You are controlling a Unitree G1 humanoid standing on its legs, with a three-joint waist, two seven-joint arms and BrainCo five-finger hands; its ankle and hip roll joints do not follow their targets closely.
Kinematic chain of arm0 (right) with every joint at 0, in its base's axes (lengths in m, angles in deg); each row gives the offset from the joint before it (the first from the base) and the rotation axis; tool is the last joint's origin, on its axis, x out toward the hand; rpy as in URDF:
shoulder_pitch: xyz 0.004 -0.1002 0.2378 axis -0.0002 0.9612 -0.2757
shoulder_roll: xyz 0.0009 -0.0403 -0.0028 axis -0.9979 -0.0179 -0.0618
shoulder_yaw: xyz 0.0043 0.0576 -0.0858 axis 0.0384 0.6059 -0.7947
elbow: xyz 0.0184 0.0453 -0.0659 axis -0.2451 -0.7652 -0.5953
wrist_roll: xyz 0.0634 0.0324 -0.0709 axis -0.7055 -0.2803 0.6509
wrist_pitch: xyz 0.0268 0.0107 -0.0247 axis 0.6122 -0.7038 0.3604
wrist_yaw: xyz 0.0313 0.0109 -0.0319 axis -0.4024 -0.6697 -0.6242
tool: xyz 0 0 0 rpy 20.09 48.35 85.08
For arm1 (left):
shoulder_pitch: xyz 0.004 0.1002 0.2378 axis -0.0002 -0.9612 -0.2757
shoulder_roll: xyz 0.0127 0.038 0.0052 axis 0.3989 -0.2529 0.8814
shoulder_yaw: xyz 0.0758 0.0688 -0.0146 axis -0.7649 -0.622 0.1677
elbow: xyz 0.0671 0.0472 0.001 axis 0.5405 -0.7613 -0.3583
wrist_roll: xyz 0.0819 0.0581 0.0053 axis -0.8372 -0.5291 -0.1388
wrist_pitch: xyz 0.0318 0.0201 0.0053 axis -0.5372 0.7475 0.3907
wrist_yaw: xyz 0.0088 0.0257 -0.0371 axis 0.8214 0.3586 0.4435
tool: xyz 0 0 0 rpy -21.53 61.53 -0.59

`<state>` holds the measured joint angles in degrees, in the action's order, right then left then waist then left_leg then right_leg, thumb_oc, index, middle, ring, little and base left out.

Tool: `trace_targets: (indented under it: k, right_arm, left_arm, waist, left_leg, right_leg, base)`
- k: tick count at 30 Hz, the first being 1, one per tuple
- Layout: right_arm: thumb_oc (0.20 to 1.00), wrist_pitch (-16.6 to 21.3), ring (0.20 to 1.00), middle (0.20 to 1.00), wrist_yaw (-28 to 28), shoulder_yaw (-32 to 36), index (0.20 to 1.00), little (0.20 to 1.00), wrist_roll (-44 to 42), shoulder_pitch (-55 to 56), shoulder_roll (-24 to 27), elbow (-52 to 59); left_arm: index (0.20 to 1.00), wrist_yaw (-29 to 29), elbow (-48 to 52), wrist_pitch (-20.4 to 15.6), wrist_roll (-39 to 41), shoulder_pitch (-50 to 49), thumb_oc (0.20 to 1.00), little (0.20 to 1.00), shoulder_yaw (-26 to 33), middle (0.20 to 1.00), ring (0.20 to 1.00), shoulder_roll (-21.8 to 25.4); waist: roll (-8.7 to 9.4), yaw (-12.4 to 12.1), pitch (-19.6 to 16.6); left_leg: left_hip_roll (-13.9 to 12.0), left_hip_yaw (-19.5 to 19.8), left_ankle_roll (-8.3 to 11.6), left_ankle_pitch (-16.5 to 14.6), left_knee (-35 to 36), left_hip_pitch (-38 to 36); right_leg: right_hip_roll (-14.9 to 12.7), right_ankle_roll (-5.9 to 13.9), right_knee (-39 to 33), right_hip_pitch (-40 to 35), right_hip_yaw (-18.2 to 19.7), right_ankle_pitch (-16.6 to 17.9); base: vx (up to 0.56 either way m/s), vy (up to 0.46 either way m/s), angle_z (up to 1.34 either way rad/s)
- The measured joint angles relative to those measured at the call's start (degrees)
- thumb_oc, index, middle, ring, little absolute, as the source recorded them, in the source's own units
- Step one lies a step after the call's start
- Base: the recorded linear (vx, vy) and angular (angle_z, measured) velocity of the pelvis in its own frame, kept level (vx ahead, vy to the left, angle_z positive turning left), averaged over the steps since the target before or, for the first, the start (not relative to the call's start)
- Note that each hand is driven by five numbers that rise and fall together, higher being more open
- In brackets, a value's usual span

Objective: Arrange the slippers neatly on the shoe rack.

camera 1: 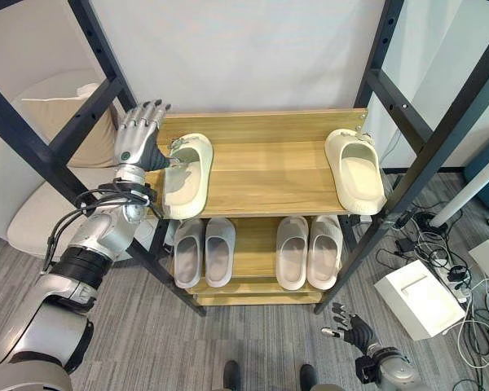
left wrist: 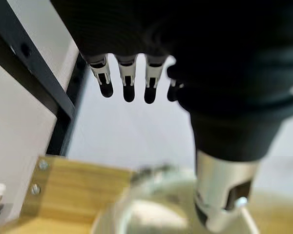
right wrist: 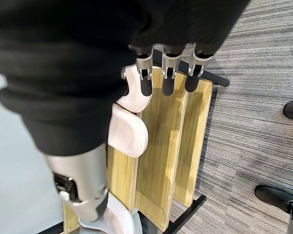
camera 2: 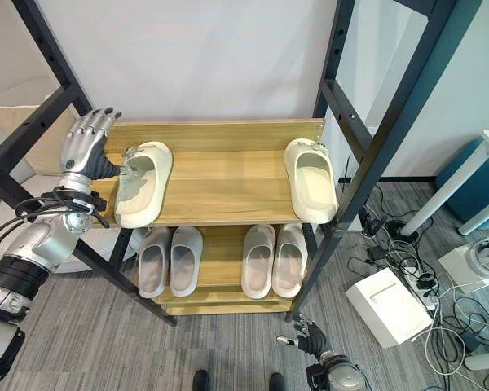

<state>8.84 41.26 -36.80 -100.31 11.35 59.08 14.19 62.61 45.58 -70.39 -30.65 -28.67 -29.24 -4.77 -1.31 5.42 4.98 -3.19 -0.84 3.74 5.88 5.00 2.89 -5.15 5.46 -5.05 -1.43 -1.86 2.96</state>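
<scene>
— Left hand [camera 1: 138, 134] at the top shelf [camera 1: 269, 175], left end. Fingers straight, spread, pointing up toward the back wall; thumb [left wrist: 222, 195] out over the left slipper [camera 1: 187, 173]. Nothing gripped. Whether the thumb touches it, cannot tell.

— That slipper's position?

— Left edge of the top shelf, heel toward the robot, slightly skewed, heel at the front edge.

— Its mate?

— Right slipper [camera 1: 356, 169], far right end of the same shelf, well apart from the first, heel also at the front edge.

— Lower shelf [camera 1: 257, 244]?

— Two pairs: one pair [camera 1: 204, 251] left, one pair [camera 1: 308, 251] right, each side by side.

— Right hand [camera 1: 352, 330]?

— Low, over the carpet [camera 1: 187, 342] in front of the rack, fingers loosely spread, holding nothing.

— Surroundings?

— White box [camera 1: 420, 301] on the floor right of the rack; cushion [camera 1: 65, 122] beyond the frame, left.
</scene>
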Motion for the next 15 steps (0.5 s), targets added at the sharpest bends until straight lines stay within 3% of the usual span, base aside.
trace_targets:
  k: [7, 11, 12, 13, 15]
  right_arm:
    - [1.000, 0.1, 1.000, 1.000, 0.1, 0.0, 1.000, 1.000, 0.0, 0.5, 0.1, 0.0]
    - [1.000, 0.2, 1.000, 1.000, 0.1, 0.0, 1.000, 1.000, -0.1, 1.5, 0.2, 0.0]
    - [1.000, 0.2, 1.000, 1.000, 0.1, 0.0, 1.000, 1.000, -0.1, 1.6, 0.2, 0.0]
    - [1.000, 0.3, 1.000, 1.000, 0.0, 0.0, 1.000, 1.000, -0.1, 1.6, 0.3, 0.0]
    - [1.000, 0.6, 1.000, 1.000, 0.0, -0.1, 1.000, 1.000, -0.1, 1.5, 0.5, 0.0]
  left_arm:
    - [1.000, -0.7, -8.1, 0.9, 0.0, 3.7, 1.000, 1.000, -3.6, 1.000, 1.000, -1.8]
    - [1.000, -1.1, -12.0, 2.0, -2.3, 8.6, 1.000, 1.000, -9.2, 1.000, 1.000, -1.4]
    - [0.724, -1.4, -13.5, 1.9, -2.5, 10.0, 0.724, 0.724, -10.6, 0.724, 0.724, -1.3]
    - [0.200, -1.6, -15.4, 1.9, -2.5, 11.2, 0.200, 0.200, -11.8, 0.200, 0.200, -1.3]
    - [0.200, -2.8, -19.9, 2.1, -2.5, 13.4, 0.200, 0.200, -13.2, 0.200, 0.200, -1.3]
  waist:
    - [-0.45, 0.7, -0.3]
    - [-0.46, 0.9, -0.4]
    - [-0.47, 1.0, -0.4]
    - [-0.49, 1.1, -0.5]
    - [-0.60, 1.9, -0.5]
  left_leg:
    - [-0.1, -1.2, -0.01, 0.0, -0.2, -0.1]
    - [-0.3, -1.4, 0.05, 0.0, 0.1, -0.1]
    - [-0.3, -1.6, 0.13, -0.1, 0.1, -0.1]
    - [-0.4, -1.6, 0.16, -0.1, 0.1, -0.1]
    - [-0.4, -1.9, 0.02, 0.0, 0.1, -0.1]
  right_leg:
    - [0.0, -0.14, 0.0, 0.3, 0.6, 0.1]
    - [0.1, -0.07, 0.0, 0.7, 0.9, 0.2]
    - [0.2, 0.05, 0.0, 0.7, 1.3, 0.2]
    - [0.2, 0.15, 0.0, 0.7, 1.6, 0.2]
    - [0.3, 0.08, 0.0, 0.8, 1.8, 0.4]
  base:
    - [0.00, -0.001, -0.04]
    - [0.01, -0.004, -0.04]
    - [0.01, -0.008, -0.12]
    - [0.00, -0.007, -0.13]
    - [0.00, -0.004, -0.09]
